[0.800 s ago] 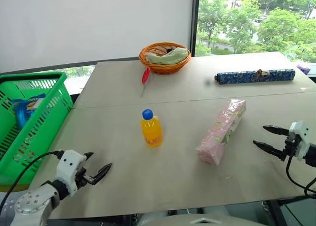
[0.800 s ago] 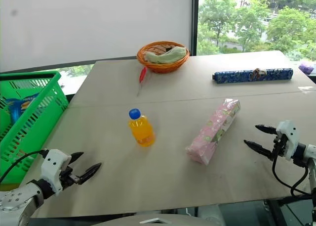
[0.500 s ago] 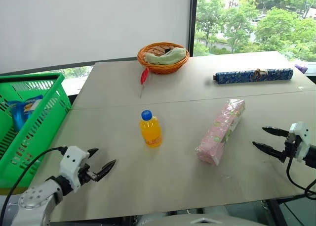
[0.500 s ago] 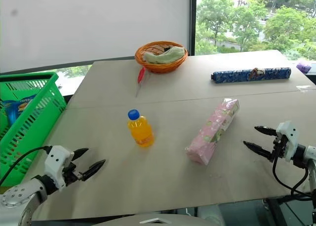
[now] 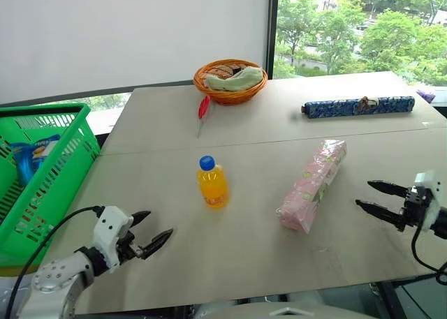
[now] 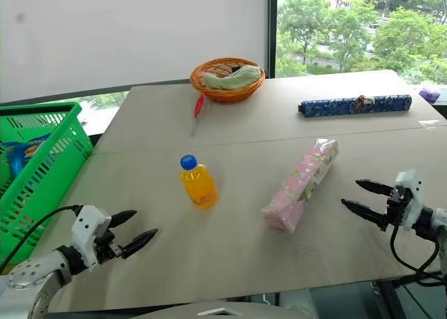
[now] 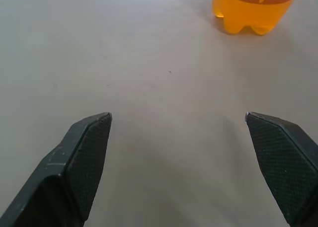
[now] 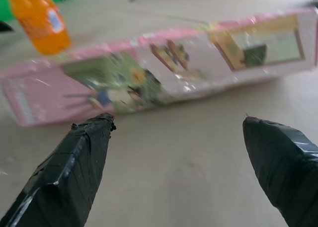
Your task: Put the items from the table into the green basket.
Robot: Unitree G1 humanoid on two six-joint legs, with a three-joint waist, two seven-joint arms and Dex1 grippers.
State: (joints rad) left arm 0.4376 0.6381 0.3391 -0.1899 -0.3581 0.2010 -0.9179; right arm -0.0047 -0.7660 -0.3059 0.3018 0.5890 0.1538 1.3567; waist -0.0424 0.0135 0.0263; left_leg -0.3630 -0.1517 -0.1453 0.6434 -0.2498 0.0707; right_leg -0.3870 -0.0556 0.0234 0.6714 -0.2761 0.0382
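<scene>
Pink packet [image 5: 312, 185] lengthwise diagonal near-left to far-right; both end effectors released.

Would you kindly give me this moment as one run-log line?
left gripper: open, empty, near bottle | right gripper: open, empty, facing pink packet | both items on table | green basket: beside table

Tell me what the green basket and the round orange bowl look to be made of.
Green basket: apparently moulded plastic, going by its uniform bright colour and regular slotted walls. Round orange bowl: probably woven wicker, going by its ribbed, braided rim.
</scene>
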